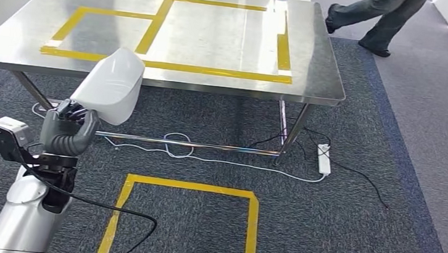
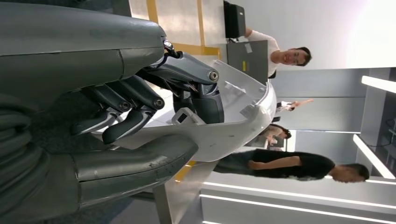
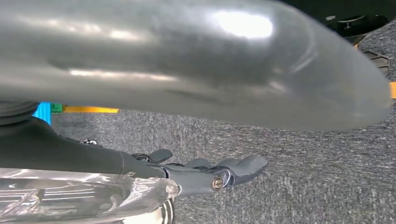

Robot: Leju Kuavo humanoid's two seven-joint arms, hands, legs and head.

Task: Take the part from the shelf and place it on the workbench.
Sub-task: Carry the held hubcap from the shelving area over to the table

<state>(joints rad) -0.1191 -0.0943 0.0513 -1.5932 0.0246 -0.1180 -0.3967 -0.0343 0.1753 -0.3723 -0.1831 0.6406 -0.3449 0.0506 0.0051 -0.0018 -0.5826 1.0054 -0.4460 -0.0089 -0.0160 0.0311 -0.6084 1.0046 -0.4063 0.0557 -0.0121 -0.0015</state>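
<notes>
Steel workbench (image 1: 313,79), no legible writing; left hand (image 1: 71,125) grips white part (image 1: 111,84); right hand (image 3: 205,170) seemingly empty, fingers extended.

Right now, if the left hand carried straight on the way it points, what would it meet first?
Probably the workbench. The left hand holds the white part up toward its near edge, so the part's tip would likely reach the steel top around the yellow tape first. Depth is unclear; it may pass above the edge.
</notes>
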